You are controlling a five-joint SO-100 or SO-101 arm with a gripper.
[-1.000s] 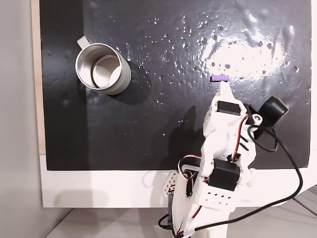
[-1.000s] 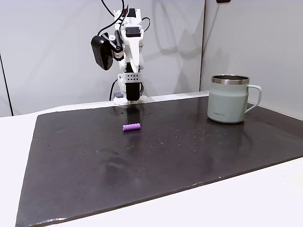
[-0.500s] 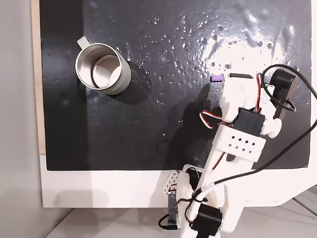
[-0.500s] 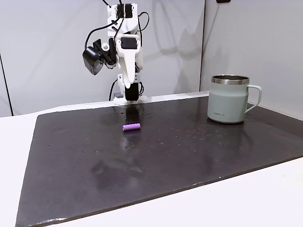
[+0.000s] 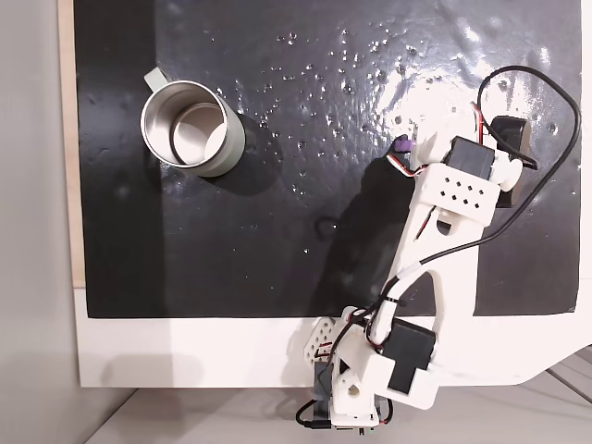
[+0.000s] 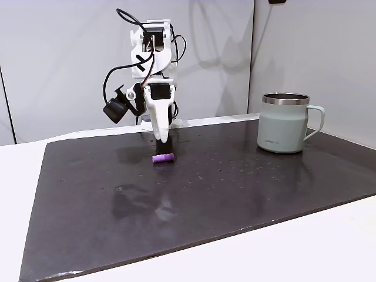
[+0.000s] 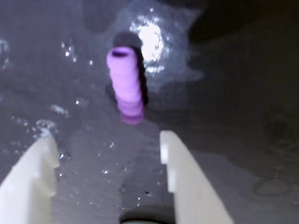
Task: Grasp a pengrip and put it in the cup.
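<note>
On the black mat (image 6: 235,194), I see my claw (image 7: 107,154) spread wide and empty, just short of the pengrip (image 7: 125,85), which lies flat, well apart from the cup (image 6: 285,123).

arm (image 5: 435,250) hides part of pengrip (image 5: 401,145)

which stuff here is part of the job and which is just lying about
Part of the job:
- pengrip, lying on the mat
- cup, upright
- pincer, open, just short of the pengrip

Just there:
- black mat
- white table
</note>
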